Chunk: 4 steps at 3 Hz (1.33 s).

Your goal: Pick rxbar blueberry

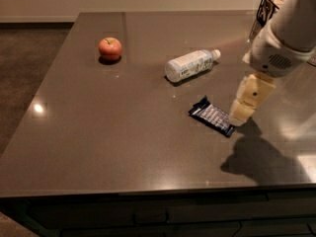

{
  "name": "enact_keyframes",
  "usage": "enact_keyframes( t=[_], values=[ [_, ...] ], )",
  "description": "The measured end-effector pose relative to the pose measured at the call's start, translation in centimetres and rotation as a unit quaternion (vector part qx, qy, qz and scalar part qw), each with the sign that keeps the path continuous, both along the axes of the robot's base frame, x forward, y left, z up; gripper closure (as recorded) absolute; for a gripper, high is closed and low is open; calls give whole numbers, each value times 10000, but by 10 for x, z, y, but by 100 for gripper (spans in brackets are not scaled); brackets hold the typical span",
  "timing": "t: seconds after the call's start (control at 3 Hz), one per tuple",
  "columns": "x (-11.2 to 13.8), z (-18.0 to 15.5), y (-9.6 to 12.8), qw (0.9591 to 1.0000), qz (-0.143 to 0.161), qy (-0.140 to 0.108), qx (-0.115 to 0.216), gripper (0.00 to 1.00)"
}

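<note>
The rxbar blueberry is a small flat dark blue bar with pale lettering. It lies flat on the dark table, right of the middle. My gripper hangs from the white arm at the right. Its pale tip is well above the table, near the bar's right end. It holds nothing that I can see.
A clear plastic bottle with a white label lies on its side behind the bar. A red apple stands at the far left. A dark wire basket stands at the back right corner. The table's front edge runs along the bottom.
</note>
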<state>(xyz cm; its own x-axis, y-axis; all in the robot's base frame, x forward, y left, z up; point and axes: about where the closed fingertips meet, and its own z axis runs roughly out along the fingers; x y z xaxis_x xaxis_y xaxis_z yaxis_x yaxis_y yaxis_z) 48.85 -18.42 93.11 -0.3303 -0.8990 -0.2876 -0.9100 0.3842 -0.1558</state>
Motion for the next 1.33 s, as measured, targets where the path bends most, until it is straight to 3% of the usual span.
enact_keyframes(
  t=[0.67,1.33],
  values=[
    [20,-48,13,9991,-343,220,66,0],
    [17,-82,29,9990,-238,365,-96,0]
  ],
)
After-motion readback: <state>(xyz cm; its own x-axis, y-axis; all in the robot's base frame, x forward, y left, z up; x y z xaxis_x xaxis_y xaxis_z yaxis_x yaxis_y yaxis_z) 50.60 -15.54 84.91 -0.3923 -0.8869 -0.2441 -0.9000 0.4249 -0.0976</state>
